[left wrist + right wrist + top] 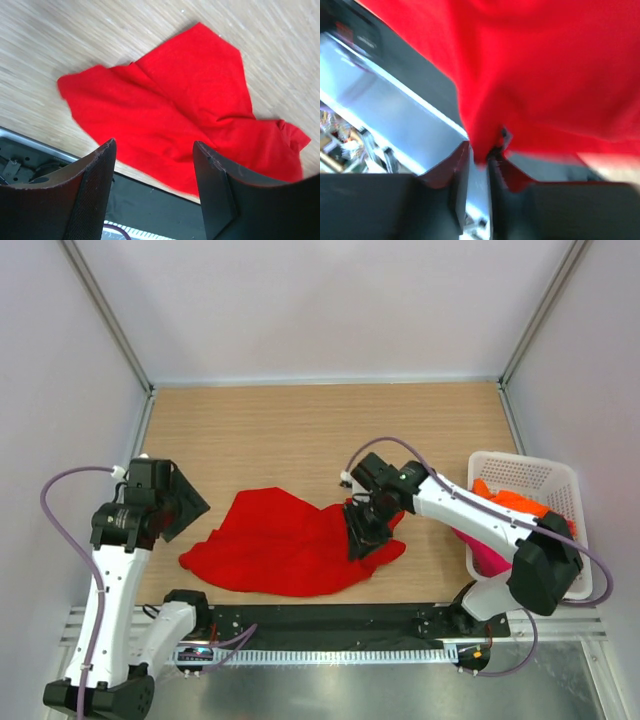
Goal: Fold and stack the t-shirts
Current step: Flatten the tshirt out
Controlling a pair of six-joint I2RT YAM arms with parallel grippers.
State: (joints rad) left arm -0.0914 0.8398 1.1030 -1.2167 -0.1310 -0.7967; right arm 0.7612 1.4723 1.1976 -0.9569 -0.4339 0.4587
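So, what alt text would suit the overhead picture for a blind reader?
A red t-shirt lies crumpled on a wooden table, its right edge pinched by the right arm's fingers; the left arm's fingers hover near its left end. A white basket holds an orange shirt and a pink shirt.

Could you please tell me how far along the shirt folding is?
Nothing looks folded or stacked yet. In hand: the right gripper pinches an edge of the crumpled red t-shirt on the table; the left gripper hangs open nearby. Left: the orange t-shirt and the magenta t-shirt lie in the basket.
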